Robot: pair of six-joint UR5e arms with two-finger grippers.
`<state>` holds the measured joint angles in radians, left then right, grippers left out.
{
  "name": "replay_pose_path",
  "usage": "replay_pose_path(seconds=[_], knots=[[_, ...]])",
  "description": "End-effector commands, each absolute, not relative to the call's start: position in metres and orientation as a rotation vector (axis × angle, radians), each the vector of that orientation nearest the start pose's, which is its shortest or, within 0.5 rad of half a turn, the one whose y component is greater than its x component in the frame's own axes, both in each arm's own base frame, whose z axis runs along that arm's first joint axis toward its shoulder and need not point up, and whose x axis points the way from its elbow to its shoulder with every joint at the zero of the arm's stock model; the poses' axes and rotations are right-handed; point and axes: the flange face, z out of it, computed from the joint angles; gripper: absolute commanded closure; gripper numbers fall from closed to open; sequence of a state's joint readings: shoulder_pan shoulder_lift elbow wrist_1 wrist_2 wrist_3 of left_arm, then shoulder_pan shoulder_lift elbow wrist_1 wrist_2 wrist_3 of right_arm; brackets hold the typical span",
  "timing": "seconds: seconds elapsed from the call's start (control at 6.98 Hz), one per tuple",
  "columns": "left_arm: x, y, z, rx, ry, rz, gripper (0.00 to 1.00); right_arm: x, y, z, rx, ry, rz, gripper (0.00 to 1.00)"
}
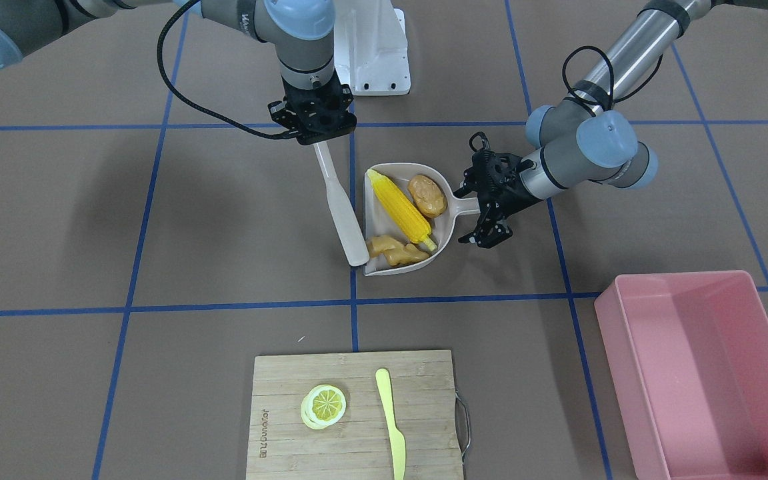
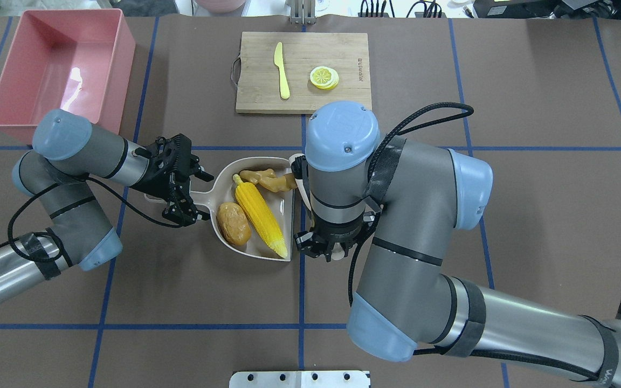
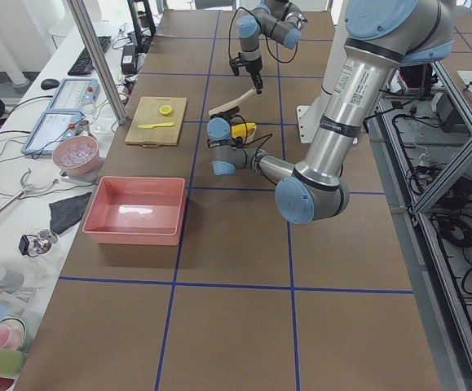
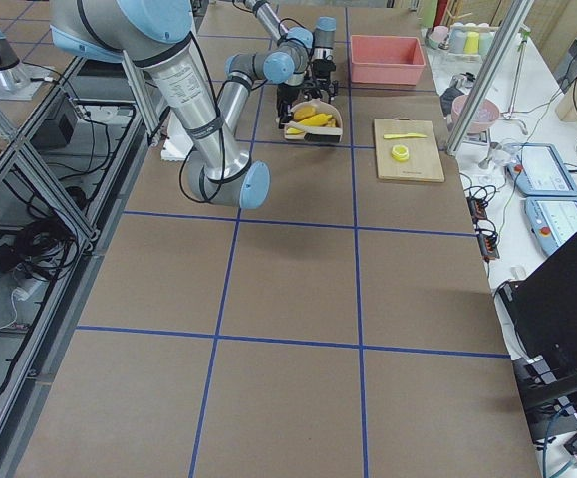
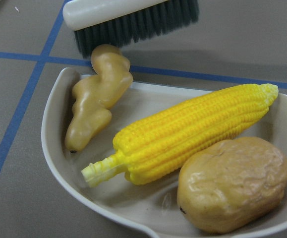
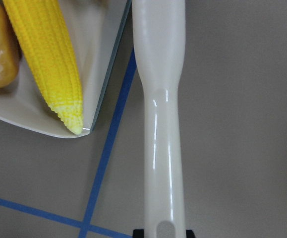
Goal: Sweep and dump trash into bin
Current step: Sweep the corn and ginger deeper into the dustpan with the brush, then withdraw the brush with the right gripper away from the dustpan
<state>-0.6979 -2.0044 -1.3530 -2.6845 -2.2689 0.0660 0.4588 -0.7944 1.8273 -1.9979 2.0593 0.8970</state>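
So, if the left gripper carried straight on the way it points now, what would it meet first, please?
The dustpan: its handle lies between the open jaws of the left gripper, which points along it toward the pan. Going on, it would probably meet the handle's flared base, though depth is unclear.

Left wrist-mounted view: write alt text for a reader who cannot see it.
A beige plastic dustpan, seen close up, holds a yellow toy corn cob, a brown toy potato beside it and a knobbly tan ginger root at the open edge. Just past the ginger are the dark bristles of a cream-backed brush, over the brown table.
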Motion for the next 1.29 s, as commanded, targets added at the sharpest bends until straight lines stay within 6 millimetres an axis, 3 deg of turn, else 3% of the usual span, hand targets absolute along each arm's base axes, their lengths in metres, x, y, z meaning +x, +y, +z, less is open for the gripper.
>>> replay_pose_path(seconds=[0.0,0.43,0.57,0.72,1.15], knots=[[0.461,-0.477,0.385,1.006,1.118,1.23,0.04,-0.54,-0.34,0.129,-0.099,-0.773,-0.346,1.0],[0.461,-0.477,0.386,1.003,1.117,1.229,0.04,-0.537,-0.344,0.116,-0.094,-0.791,-0.345,1.0],[0.461,-0.477,0.385,1.005,1.118,1.23,0.04,-0.522,-0.364,0.123,-0.093,-0.792,-0.338,1.0],[0.461,-0.477,0.386,1.003,1.117,1.229,0.04,-0.494,-0.377,0.136,-0.091,-0.776,-0.347,1.0],[0.461,-0.477,0.385,1.005,1.118,1.23,0.04,-0.349,-0.382,0.202,-0.031,-0.717,-0.349,1.0]])
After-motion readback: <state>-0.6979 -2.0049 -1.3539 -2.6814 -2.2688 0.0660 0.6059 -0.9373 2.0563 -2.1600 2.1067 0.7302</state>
